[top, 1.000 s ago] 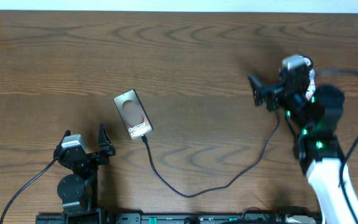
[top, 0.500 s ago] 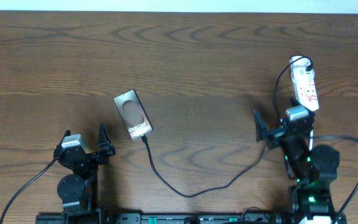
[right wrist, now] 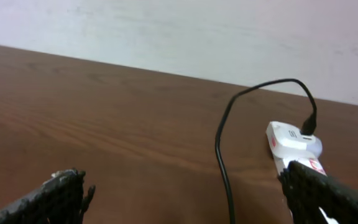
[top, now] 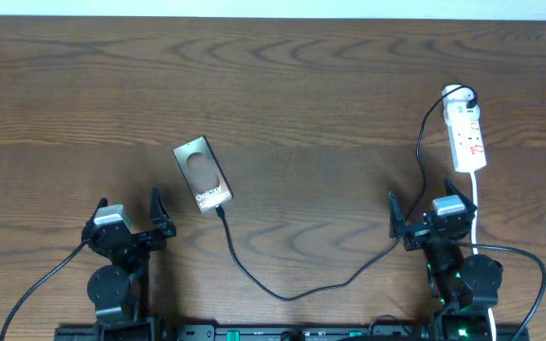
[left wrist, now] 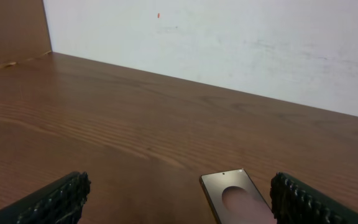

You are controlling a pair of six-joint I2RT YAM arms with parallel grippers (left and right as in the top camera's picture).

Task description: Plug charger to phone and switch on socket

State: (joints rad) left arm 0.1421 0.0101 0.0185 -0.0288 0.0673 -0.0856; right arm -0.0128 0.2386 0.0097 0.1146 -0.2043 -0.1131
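The phone [top: 203, 173] lies flat at centre left of the table, its lettered end toward me; it also shows in the left wrist view [left wrist: 236, 194]. The charger cable [top: 292, 289] runs from the phone's near end, curves across the table and rises to the white socket strip [top: 466, 135] at the right, plugged into its far end. The right wrist view shows the cable [right wrist: 224, 162] and the socket [right wrist: 294, 142]. My left gripper [top: 129, 219] is open and empty, near the phone's left. My right gripper [top: 425, 220] is open and empty, just below the socket.
The wooden table [top: 311, 95] meets a white wall at the back. The socket's white lead [top: 475, 204] runs down toward the right arm base. Thicker black arm cables trail off the front corners.
My right arm has pulled back from over the socket toward the front edge, uncovering the socket. The left arm, phone and cable have not moved.
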